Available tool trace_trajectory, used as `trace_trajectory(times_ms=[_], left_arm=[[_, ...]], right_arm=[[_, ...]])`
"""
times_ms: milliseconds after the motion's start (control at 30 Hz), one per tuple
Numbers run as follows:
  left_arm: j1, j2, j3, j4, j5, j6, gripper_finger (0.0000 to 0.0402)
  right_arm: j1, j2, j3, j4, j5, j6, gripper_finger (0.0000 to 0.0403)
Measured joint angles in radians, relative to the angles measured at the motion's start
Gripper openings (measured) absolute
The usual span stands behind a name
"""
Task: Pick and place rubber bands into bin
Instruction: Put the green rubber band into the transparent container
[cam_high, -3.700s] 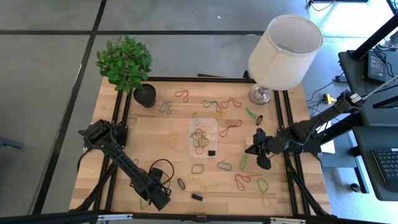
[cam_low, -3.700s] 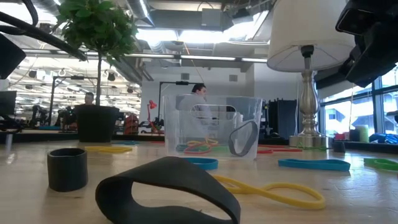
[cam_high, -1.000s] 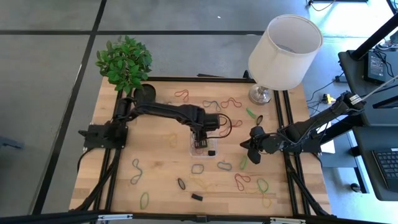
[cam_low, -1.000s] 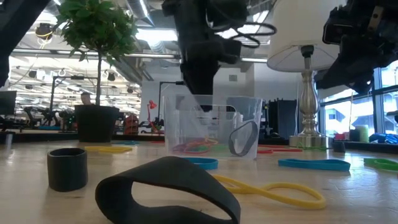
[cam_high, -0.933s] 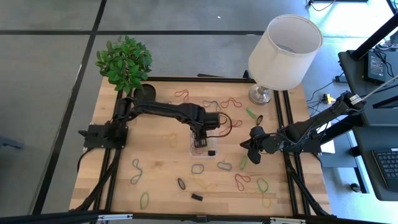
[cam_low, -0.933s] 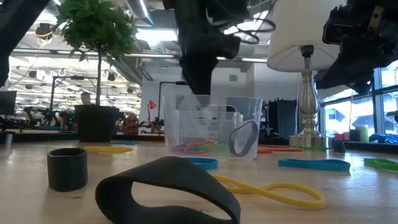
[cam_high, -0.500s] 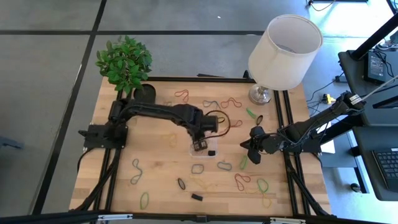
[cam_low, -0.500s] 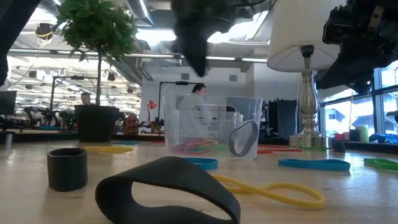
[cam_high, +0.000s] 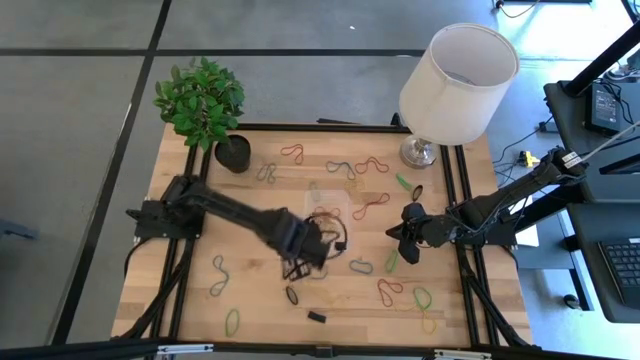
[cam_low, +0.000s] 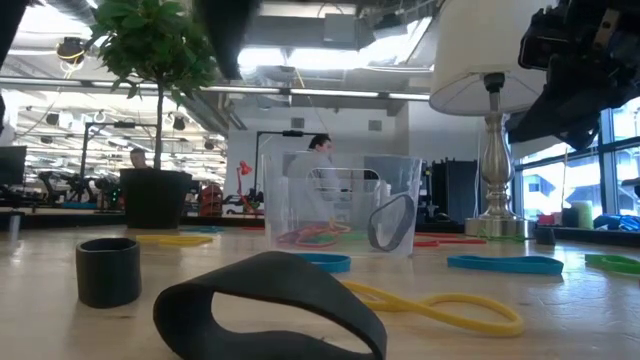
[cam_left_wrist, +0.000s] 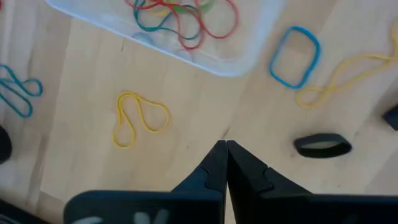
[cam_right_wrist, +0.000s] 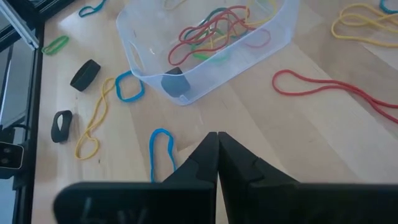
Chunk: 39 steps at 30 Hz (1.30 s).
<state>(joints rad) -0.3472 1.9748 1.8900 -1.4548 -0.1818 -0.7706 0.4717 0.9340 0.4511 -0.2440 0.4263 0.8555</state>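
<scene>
The clear bin (cam_high: 338, 205) stands mid-table with several red, green and yellow rubber bands (cam_right_wrist: 211, 31) lying in it. Loose bands lie around it on the wood: a yellow one (cam_left_wrist: 137, 118), a blue one (cam_left_wrist: 295, 56), a black one (cam_left_wrist: 322, 145) and a long red one (cam_right_wrist: 336, 90). My left gripper (cam_high: 292, 262) hangs shut and holds nothing, pointing down over bare wood just near-left of the bin, between the yellow and black bands. My right gripper (cam_high: 405, 238) waits shut, holding nothing, to the right of the bin.
A potted plant (cam_high: 233, 152) stands at the far left and a lamp (cam_high: 455, 85) at the far right. More bands lie scattered along the far side and the near right (cam_high: 420, 297). A wide black band (cam_low: 270, 305) and a small black ring (cam_low: 108, 270) lie near the front edge.
My left gripper has risen out of the bin and swung toward the table's near-left, rolling as it went. It now hangs over bare wood beside the bin. The bands in the bin lie still.
</scene>
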Motion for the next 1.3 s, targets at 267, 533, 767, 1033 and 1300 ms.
trace_trajectory(times_ms=[267,533,767,1033,1300], left_arm=[[-0.151,-0.005,0.000,0.091,-0.092,-0.120,0.0002],[-0.209,-0.005,-0.023,0.174,-0.136,-0.171,0.0002],[-0.238,-0.092,-0.126,0.115,-0.135,-0.174,0.0002],[-0.304,-0.407,-0.581,0.424,-0.131,-0.188,0.0002],[-0.315,-0.658,-0.878,0.574,-0.132,-0.038,0.0002]], right_arm=[[0.000,0.000,0.000,0.000,0.000,0.005,0.0012],[0.000,0.000,0.000,0.025,-0.004,0.007,0.0011],[0.016,0.049,0.077,0.003,-0.036,0.066,0.0003],[0.012,0.275,0.334,-0.337,-0.069,0.302,0.0002],[0.000,0.488,0.459,-0.690,-0.287,0.802,0.0025]])
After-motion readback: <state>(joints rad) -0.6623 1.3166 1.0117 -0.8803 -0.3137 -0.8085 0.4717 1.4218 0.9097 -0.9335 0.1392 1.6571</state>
